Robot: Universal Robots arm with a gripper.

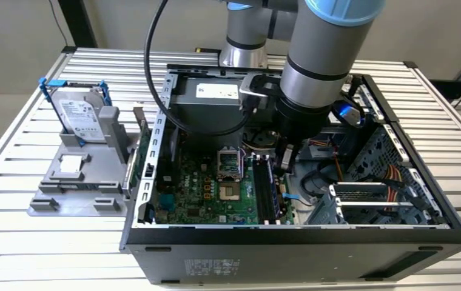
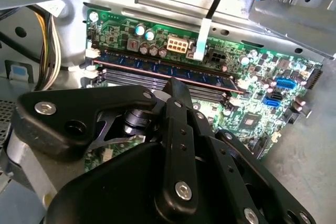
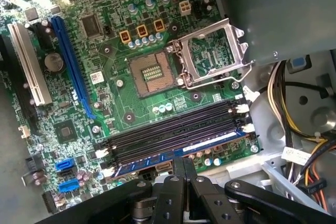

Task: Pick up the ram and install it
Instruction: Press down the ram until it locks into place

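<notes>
The ram (image 3: 210,141) is a long thin stick with dark chips and a pale sticker. It stands in the memory slot nearest the motherboard's edge, beside several dark slots (image 3: 173,129). In the second wrist view the ram (image 2: 157,69) runs across behind my fingertips. My gripper (image 3: 184,161) is shut, its black fingers together, with the tip right at the ram's upper edge about mid-length. Nothing sits between the fingers. The exterior view has the gripper (image 1: 286,162) low inside the open computer case (image 1: 295,233), over the slots.
The processor socket (image 3: 152,74) lies open beside the slots. Yellow and black cables (image 3: 294,103) hang close by. Outside the case, at the exterior view's left, a hard drive in a blue frame (image 1: 80,115) stands on a grey holder (image 1: 77,182). A green card (image 1: 137,160) leans there.
</notes>
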